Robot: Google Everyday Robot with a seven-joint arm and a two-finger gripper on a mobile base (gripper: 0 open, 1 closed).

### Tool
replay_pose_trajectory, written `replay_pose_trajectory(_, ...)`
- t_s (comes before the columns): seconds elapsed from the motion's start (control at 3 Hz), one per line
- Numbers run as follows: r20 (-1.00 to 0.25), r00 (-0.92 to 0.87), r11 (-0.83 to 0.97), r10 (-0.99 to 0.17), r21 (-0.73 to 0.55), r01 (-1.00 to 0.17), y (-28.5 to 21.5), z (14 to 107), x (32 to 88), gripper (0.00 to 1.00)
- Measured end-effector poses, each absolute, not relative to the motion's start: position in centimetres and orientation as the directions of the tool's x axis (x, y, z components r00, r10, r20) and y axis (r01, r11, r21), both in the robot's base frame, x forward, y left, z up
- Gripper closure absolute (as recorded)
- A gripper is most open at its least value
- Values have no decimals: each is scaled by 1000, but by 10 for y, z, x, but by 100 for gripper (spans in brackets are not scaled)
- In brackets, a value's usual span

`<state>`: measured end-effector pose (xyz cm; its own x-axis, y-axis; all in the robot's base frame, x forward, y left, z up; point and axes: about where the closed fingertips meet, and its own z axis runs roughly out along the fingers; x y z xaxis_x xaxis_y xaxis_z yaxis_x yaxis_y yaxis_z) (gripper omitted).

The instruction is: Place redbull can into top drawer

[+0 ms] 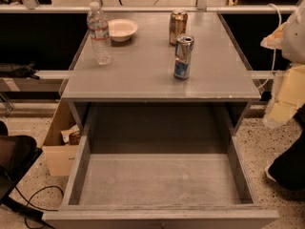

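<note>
Redbull can (183, 56) upright on bench (138, 75), long axis vertical, behind pulled-out top drawer (157, 180). Gripper (276, 38) at right frame edge, level with can, well apart; open or closed: cannot tell.

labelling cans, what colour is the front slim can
Silver-blue redbull can, red mark, camera view; gripper at right edge.

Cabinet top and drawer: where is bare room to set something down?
The top drawer is bare wall to wall. On the cabinet top, the front strip between water bottle and redbull can is free; the back crowds with bowl and brown-gold can. The gripper is out of view; a pale arm shows at right.
</note>
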<state>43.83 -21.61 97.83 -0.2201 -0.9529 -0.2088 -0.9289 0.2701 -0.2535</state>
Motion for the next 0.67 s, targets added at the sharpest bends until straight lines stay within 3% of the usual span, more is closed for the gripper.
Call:
replay_pose_trajectory(0.33,-209,-220,270,-953,-254,-929,-216,978,438,0)
replay_pose_trajectory(0.67,-287,-222,304,-932,-281,-910,-218,977,452,0)
